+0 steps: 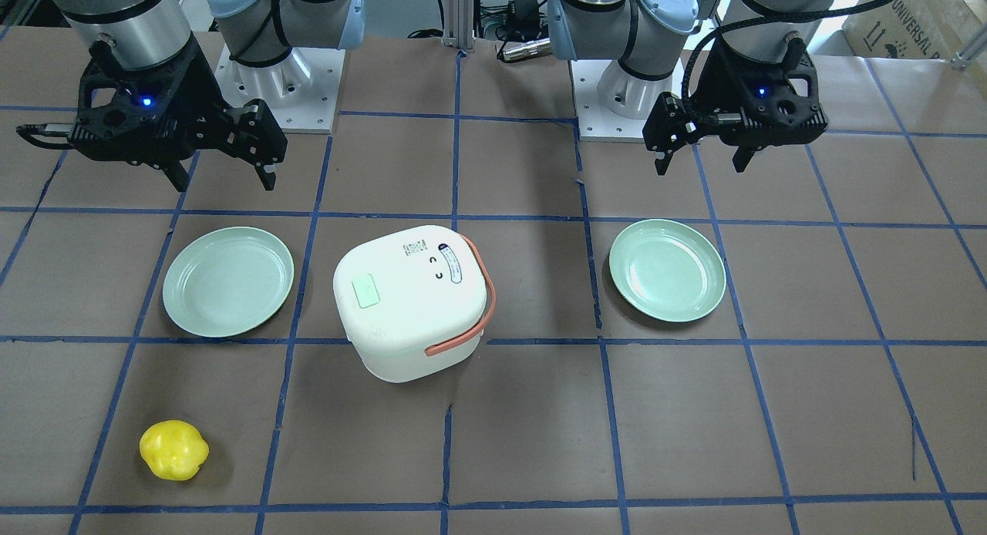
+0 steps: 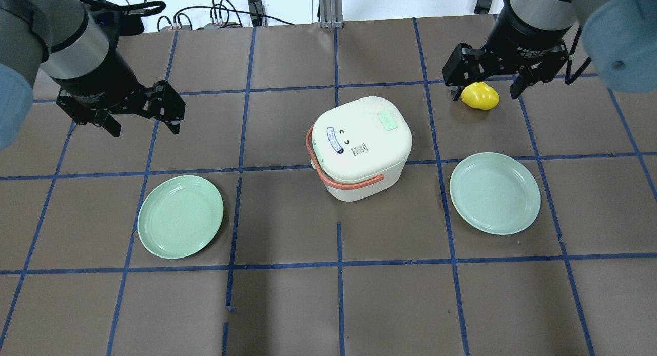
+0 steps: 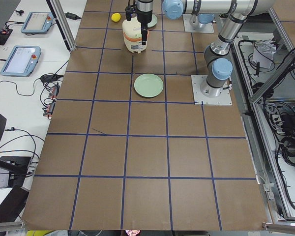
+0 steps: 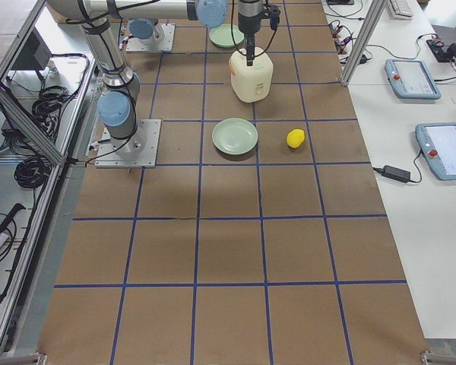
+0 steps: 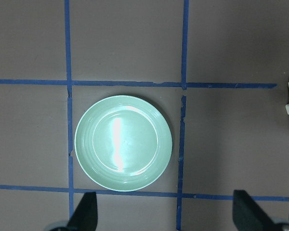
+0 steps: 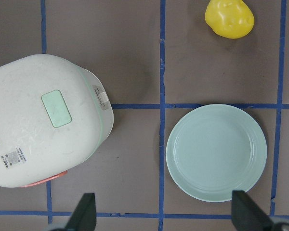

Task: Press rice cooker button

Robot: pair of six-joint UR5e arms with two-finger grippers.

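While both arms hang raised above the table (image 2: 287, 304), neither touches anything. Rice cooker (image 2: 359, 151) stands at table ctr, lid shut, between two green plates. Its pale green button (image 2: 388, 121) sits on the lid top, twd the far corner on the robot's right side, uncovered. Orange handle (image 2: 328, 179) lies folded down round the body. Left gripper (image 1: 703, 163): fingers spread wide, nothing held, well apart from the cooker; its wrist view looks straight down on the left plate (image 2: 179, 216). Right gripper (image 1: 225, 182): fingers likewise spread wide, nothing held; its wrist view looks down on cooker, button, right plate (image 2: 494, 193) and a yellow fruit-like item (image 1: 173, 450) lying beyond that plate, near the table's far edge
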